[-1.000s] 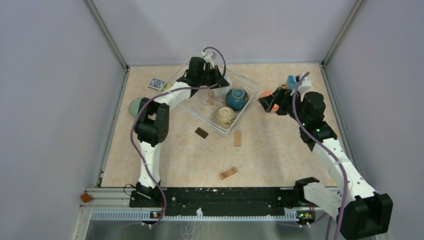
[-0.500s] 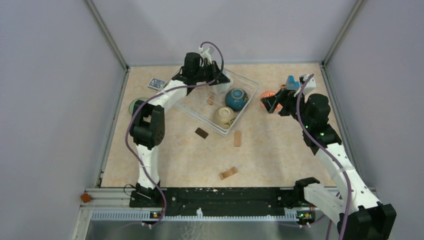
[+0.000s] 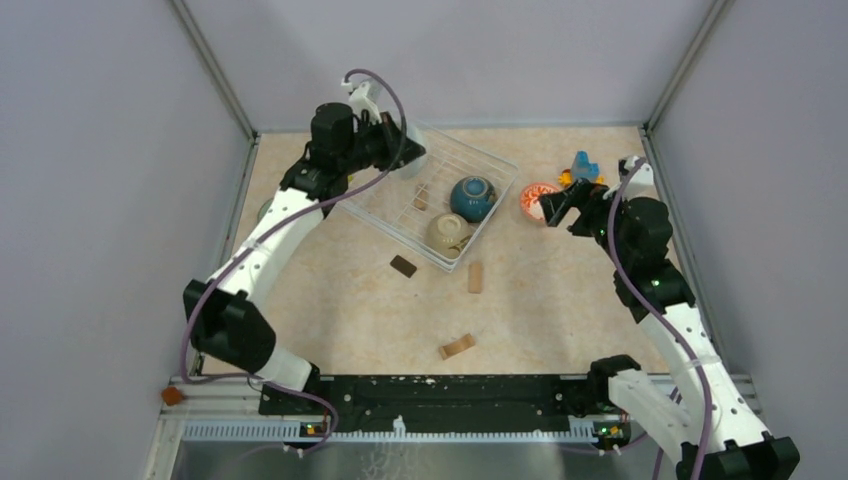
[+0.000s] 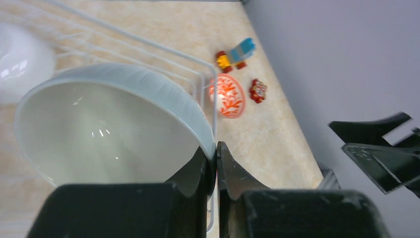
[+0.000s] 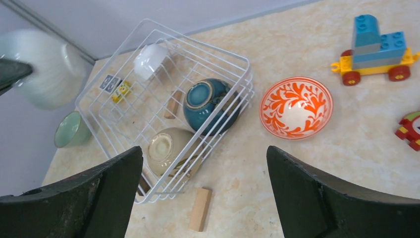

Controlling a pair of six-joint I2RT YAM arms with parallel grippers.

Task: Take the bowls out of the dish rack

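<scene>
Though largely hidden overhead, white bowl (image 4: 109, 134) rim in pinched left tool (image 4: 216, 148); right tool (image 5: 204, 148) agape

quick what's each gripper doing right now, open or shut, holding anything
Left gripper: shut on the white bowl, pinching its rim.
Right gripper: open, holding nothing.

- Pale green bowl (image 3: 264, 209): from above, only a sliver shows past the left arm (image 3: 262, 243).
- Ribbed white bowl (image 4: 109, 129): in the left wrist view its lower edge is hidden behind the jaws.
- Second white bowl (image 4: 22, 59): blurred, and cut by that view's left edge.
- Small red toy (image 5: 410, 130): runs off the right wrist view's right edge.
</scene>
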